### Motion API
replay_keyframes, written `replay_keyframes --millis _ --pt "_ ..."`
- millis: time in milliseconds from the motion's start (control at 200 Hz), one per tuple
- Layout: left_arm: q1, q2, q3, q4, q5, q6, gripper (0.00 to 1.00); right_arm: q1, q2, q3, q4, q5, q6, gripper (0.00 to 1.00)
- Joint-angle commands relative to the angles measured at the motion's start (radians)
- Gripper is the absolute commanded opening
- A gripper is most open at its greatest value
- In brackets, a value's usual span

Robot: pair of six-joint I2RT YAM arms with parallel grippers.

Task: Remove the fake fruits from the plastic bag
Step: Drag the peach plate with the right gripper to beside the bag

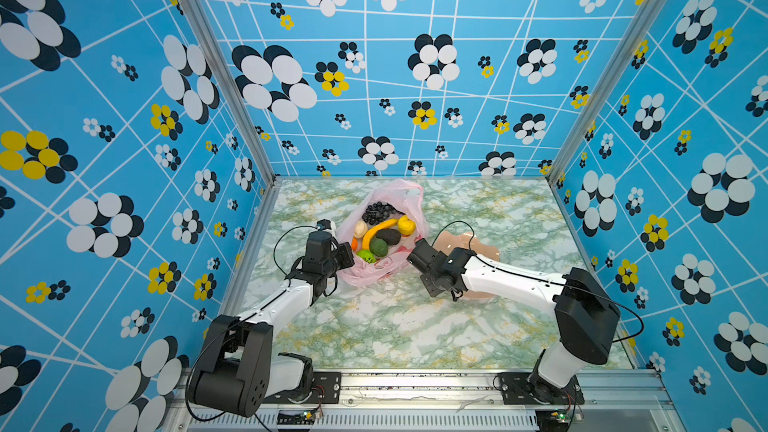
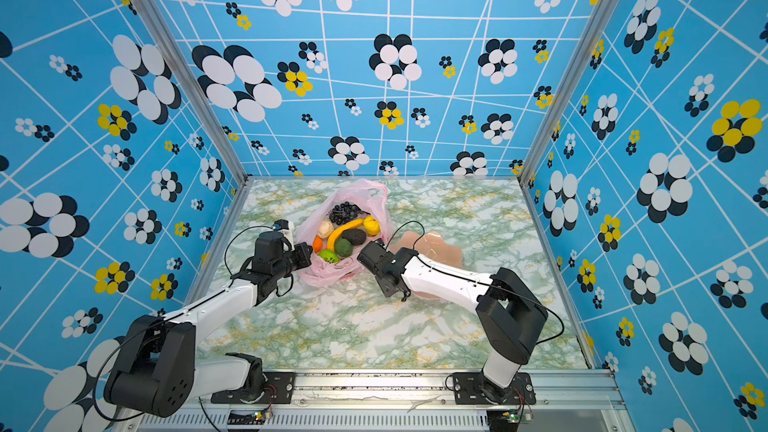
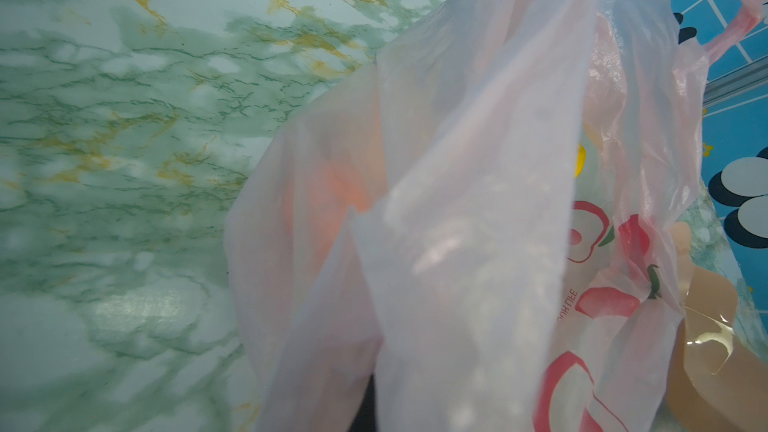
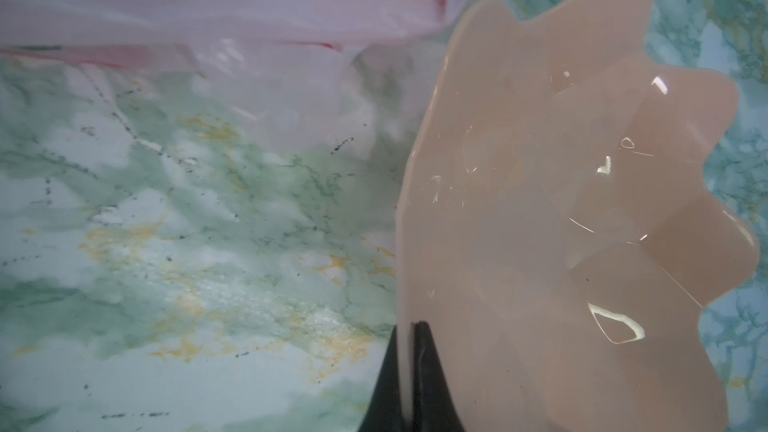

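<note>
Seems barely started, with all fruits inside the bag, left jaws pinching its 9 o'clock rim, right jaws closed on the scalloped bowl's rim.

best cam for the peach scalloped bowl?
Right wrist: scalloped bowl fills half the frame, rim lobes clear. Both top views: small, partly under the right arm. Left wrist: a sliver behind the plastic bag.

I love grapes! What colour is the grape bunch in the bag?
Dark purple, nearly black: the plastic grape bunch shows best in a top view.
</note>
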Motion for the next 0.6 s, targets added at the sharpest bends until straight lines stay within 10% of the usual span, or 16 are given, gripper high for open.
replay_keyframes --millis 0,320,595 --pt "-0.008 0.007 0.008 -0.008 -0.008 0.008 0.00 0.059 0.046 0.018 -0.052 -0.129 0.068 0.00" --pt "-0.008 0.003 0.006 -0.010 -0.006 0.010 0.00 0.140 0.072 0.070 -0.039 -0.183 0.113 0.00" --pt "-0.008 0.004 0.005 -0.008 -0.002 0.009 0.00 0.121 -0.042 0.065 -0.068 -0.192 0.083 0.61"
